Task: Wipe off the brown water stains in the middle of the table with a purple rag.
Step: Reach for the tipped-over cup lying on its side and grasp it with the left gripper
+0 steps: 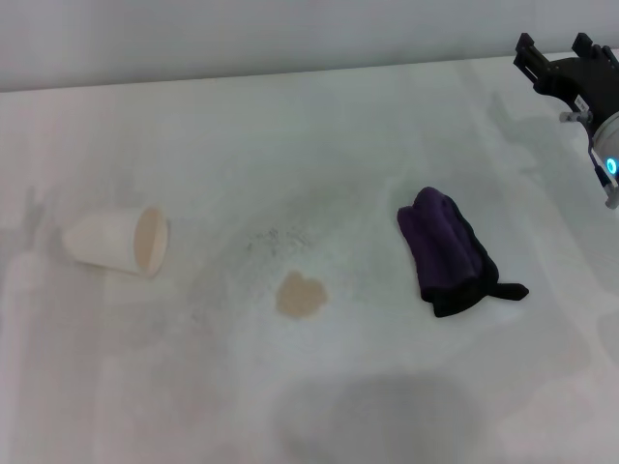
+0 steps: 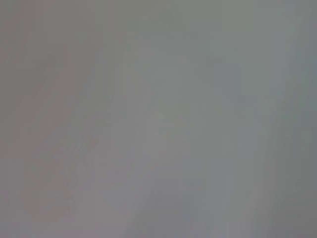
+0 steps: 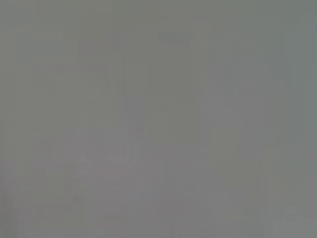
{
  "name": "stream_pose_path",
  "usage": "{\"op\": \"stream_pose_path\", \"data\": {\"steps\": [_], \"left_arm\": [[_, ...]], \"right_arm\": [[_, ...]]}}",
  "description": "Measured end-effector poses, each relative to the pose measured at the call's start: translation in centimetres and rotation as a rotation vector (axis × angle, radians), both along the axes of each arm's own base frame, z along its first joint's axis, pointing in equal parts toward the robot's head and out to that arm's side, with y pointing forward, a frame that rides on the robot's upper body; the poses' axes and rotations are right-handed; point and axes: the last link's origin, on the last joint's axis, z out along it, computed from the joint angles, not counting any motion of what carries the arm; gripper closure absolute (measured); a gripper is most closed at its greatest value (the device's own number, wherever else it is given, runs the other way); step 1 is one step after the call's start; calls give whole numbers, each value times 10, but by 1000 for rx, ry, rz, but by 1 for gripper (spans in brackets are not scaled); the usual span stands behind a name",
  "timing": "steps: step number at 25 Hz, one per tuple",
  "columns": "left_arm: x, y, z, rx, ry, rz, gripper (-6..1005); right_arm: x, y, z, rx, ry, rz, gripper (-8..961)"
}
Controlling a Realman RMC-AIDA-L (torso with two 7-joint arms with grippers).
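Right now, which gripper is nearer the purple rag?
Right. The right gripper hangs above the table's far right corner, beyond the purple rag. The left gripper is not in view, so its position can't be judged.

The right gripper (image 1: 553,45) hovers at the far right with its fingers parted, holding nothing.

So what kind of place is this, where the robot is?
Probably a robot test bench, not a home. There is only a bare white table, with a tipped paper cup, a small brown stain and a purple rag set out on it. The right gripper is at the far corner.
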Motion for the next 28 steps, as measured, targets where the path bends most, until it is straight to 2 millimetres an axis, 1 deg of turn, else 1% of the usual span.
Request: {"op": "stream_pose_path", "data": {"steps": [4, 11, 13, 16, 18, 20, 22, 23, 24, 25, 26, 28], "left_arm": [[-1, -3, -2, -2, -12, 6, 121], [-3, -11, -6, -1, -53, 27, 122], [-3, -12, -6, -5, -94, 18, 122], [-2, -10, -1, -36, -162, -31, 122], [0, -2, 8, -113, -206, -101, 122], [-1, 7, 20, -184, -252, -136, 122], [-3, 19, 35, -275, -310, -145, 121], [-3, 19, 35, -275, -310, -145, 121], [-3, 24, 41, -328, -342, -142, 121], [-1, 33, 54, -410, -349, -142, 121], [-1, 33, 54, -410, -349, -142, 121], [5, 42, 73, -513, -297, -167, 121]], "right_arm": [[2, -2, -1, -4, 2, -8, 96], [13, -14, -4, -11, 6, -38, 96], [18, -19, -3, -9, 5, -46, 96], [23, -25, -3, -8, 5, -57, 96], [27, -29, -4, -11, 3, -65, 96], [28, -31, -5, -17, 2, -67, 96], [28, -33, -7, -24, 5, -70, 96], [29, -33, -9, -28, 7, -73, 96], [29, -34, -9, -30, 9, -74, 96], [29, -35, -10, -33, 11, -76, 96], [29, -36, -11, -35, 13, -78, 96], [30, -38, -13, -40, 17, -84, 96]]}}
